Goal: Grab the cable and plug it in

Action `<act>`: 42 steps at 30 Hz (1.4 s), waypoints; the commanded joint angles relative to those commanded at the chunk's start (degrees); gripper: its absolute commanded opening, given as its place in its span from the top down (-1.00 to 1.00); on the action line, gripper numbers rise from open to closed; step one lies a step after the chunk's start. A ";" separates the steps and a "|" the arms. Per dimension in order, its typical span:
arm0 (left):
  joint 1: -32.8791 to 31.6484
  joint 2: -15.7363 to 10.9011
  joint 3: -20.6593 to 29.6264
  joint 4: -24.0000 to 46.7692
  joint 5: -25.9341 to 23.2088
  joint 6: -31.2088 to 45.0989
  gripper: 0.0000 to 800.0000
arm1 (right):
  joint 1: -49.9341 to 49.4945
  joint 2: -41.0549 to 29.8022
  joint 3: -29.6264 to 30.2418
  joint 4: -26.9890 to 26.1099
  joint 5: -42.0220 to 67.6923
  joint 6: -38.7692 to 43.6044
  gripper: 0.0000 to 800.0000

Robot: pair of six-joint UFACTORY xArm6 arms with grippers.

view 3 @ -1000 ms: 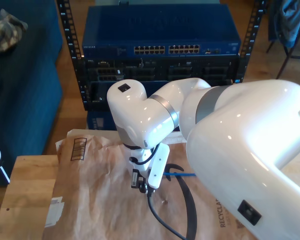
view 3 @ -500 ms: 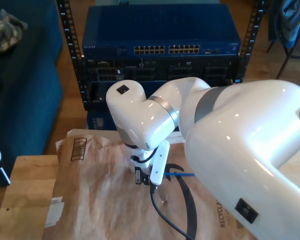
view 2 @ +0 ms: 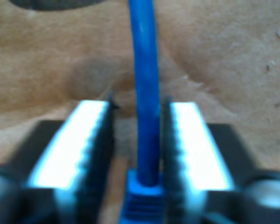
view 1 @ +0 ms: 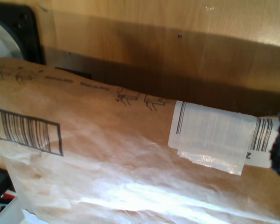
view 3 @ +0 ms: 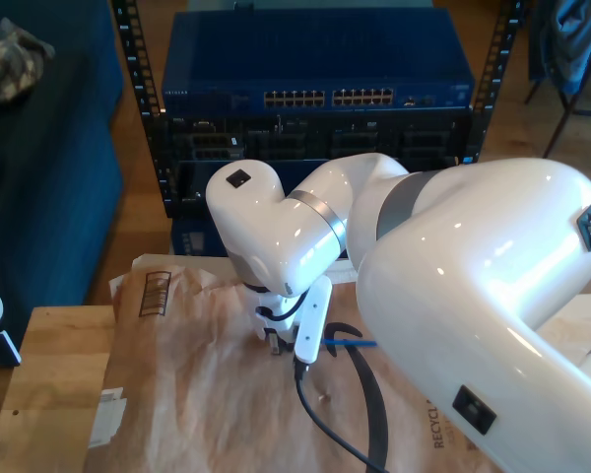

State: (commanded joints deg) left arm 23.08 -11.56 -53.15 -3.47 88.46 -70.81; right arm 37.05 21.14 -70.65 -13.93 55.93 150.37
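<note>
A white arm [view 3: 404,256] reaches down over the crumpled brown paper [view 3: 197,394] covering the wooden table [view 3: 49,384]. My second gripper [view 2: 137,154] stands with its jaws parted, astride the cable [view 2: 144,84], which lies on the paper; one finger [view 2: 189,140] sits just beside it, the other clear. My first gripper's jaw state cannot be told.

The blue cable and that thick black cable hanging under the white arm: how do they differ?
The blue cable is thin and bright; the black cable is thicker and dark. The blue cable runs between the fingers of my second gripper, with a blue plug at its end; the black cable comes down from the white arm. Both lie over the brown paper.
</note>
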 joint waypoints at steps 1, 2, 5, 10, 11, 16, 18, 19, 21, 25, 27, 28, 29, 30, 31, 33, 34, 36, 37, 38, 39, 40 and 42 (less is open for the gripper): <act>0.00 0.00 0.00 0.00 0.00 -0.09 -1.00 | 0.00 -0.09 0.00 -0.18 0.09 -0.09 0.94; 0.00 0.00 0.09 0.00 0.00 -0.09 -1.00 | 0.00 -0.26 0.00 -0.18 0.09 -0.26 0.95; -0.09 0.00 0.35 0.00 0.00 -0.18 -1.00 | -0.09 -2.02 0.18 0.00 0.35 -0.44 0.95; -0.35 0.00 0.00 -0.97 0.09 -0.35 -1.00 | -1.05 -8.09 0.88 0.70 1.76 -4.13 0.95; -0.35 0.00 0.00 -2.02 0.18 -0.35 -1.00 | -1.93 -9.49 1.32 0.79 2.90 -4.22 0.96; -1.05 -0.44 -0.44 -7.21 0.62 -0.09 -1.00 | -5.98 -20.75 7.82 2.73 5.10 -7.12 0.95; -2.02 -0.62 -0.44 -8.35 0.79 -0.09 -1.00 | -8.88 -25.49 10.46 6.51 5.19 -9.58 0.96; -2.46 -0.79 -0.44 -9.05 0.79 -0.18 -1.00 | -10.46 -27.60 11.60 8.62 5.27 -11.60 0.95; -3.34 -1.49 -0.44 -10.90 0.79 -0.18 -1.00 | -13.98 -31.38 13.36 12.75 6.15 -15.74 0.95; -5.01 -2.64 -1.58 -14.68 0.88 -0.09 -1.00 | -19.96 -37.01 13.98 17.67 11.16 -21.27 0.95; -5.71 -2.64 -2.11 -16.62 0.97 -0.18 -1.00 | -21.63 -39.21 14.33 19.60 13.19 -23.12 0.95; -5.80 -2.64 -2.20 -17.67 0.97 -0.18 -1.00 | -22.15 -40.35 14.33 20.84 14.07 -23.82 0.95; -6.33 -2.73 -2.46 -18.73 0.97 -0.18 -1.00 | -22.59 -41.49 14.33 21.98 14.95 -24.70 0.95; -6.77 -2.81 -3.08 -19.87 1.05 -0.18 -1.00 | -23.03 -42.29 14.33 22.86 15.82 -25.49 0.95; -7.38 -2.81 -3.96 -21.19 1.05 -0.18 -1.00 | -23.47 -43.16 14.33 23.47 16.62 -26.11 0.95; -8.35 -2.73 -5.36 -24.44 1.41 -0.18 -1.00 | -24.00 -45.27 14.24 24.79 17.58 -26.64 0.95; -8.70 -2.55 -5.71 -26.29 1.41 -0.18 -1.00 | -24.00 -46.24 14.24 25.49 17.58 -26.99 0.95; -10.02 -2.29 -5.80 -29.80 1.32 -0.18 -1.00 | -24.09 -47.56 13.98 27.43 18.29 -28.31 0.95; -10.90 -2.29 -5.89 -30.77 1.14 -0.18 -1.00 | -24.35 -47.91 13.80 28.84 18.90 -29.27 0.95; -11.96 -2.29 -6.07 -31.56 0.97 -0.26 -1.00 | -24.97 -48.09 13.54 30.07 19.52 -30.24 0.95; -13.01 -2.29 -6.95 -32.53 0.88 -0.26 -1.00 | -25.85 -48.09 13.01 31.03 20.04 -30.86 0.95; -14.07 -2.20 -8.35 -33.93 0.97 -0.44 -1.00 | -26.37 -48.09 12.48 32.00 20.57 -31.21 0.95; -16.18 -2.02 -11.34 -36.48 1.14 -2.29 -1.00 | -26.46 -48.09 11.60 32.97 21.36 -31.82 0.95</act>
State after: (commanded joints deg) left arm 6.90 -13.58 -64.49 -39.96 89.60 -73.10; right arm 10.59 -26.95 -59.04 19.03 77.30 118.55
